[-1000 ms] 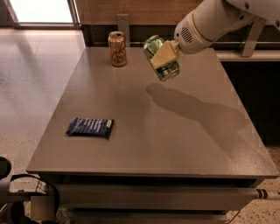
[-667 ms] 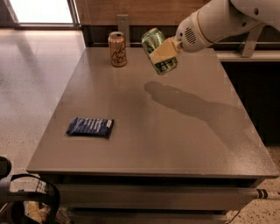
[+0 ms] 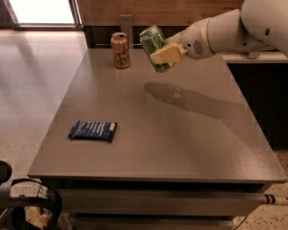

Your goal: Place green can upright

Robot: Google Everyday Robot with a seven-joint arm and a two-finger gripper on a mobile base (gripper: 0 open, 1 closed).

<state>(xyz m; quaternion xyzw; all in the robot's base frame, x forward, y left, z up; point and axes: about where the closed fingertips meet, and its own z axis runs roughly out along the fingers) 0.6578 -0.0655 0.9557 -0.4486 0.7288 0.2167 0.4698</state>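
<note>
Perhaps head-high, overlooking table; gripper top-centre.

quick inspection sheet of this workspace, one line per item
surface: grey table, flat
job's things: green can tilted, held in the air above the far side, not touching the table
clutter: orange-brown can upright at far left; blue packet flat near left
grippers: gripper above the far side, jaws shut on green can
cables: black cable looped at near left, beside the table's front edge
surroundings: pale floor left, wooden wall behind
</note>
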